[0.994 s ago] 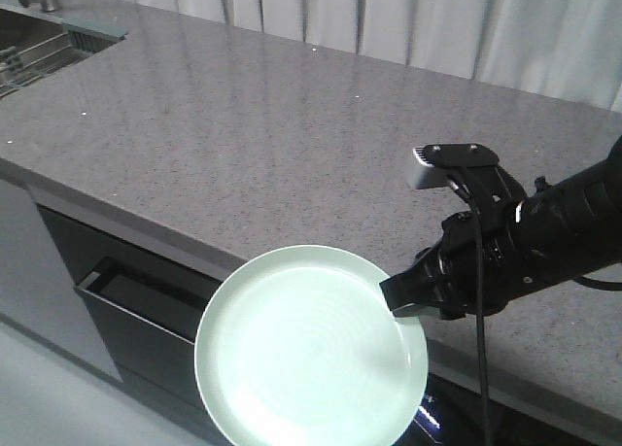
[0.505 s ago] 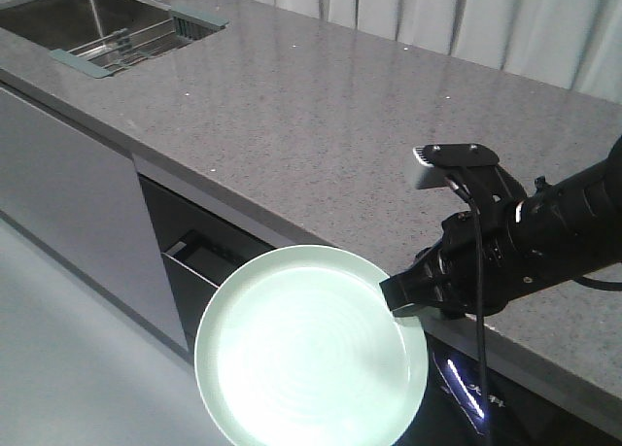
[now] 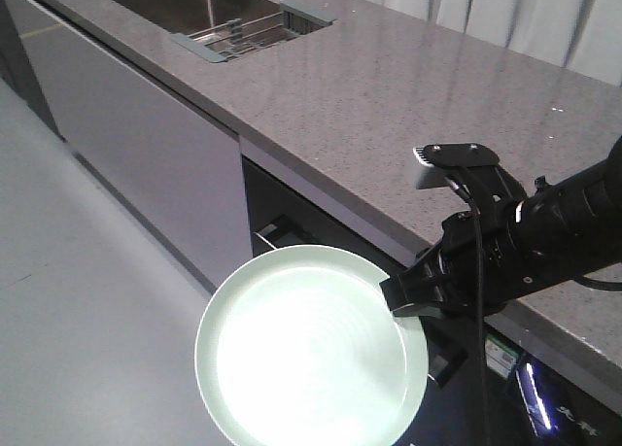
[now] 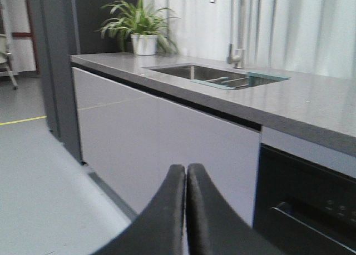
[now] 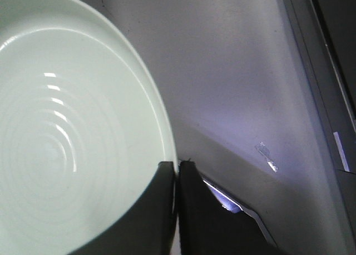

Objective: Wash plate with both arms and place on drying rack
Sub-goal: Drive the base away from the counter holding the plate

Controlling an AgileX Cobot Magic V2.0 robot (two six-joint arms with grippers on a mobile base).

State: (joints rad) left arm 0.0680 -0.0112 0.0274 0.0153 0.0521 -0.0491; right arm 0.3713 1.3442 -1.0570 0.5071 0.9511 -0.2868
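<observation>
Carry step: my right gripper [image 3: 398, 298] pinches the plate [image 3: 311, 347] by its rim, lower centre of frame. Left gripper [image 4: 186, 167] closed, empty. Next I must reach the sink [image 3: 160, 4], upper left.

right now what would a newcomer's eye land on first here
The pale green plate, bright in the foreground, gripped by its rim in the right gripper and held out over the floor. Then the sink at the far end of the counter, with the rack set over it. The left gripper is shut on nothing.
</observation>
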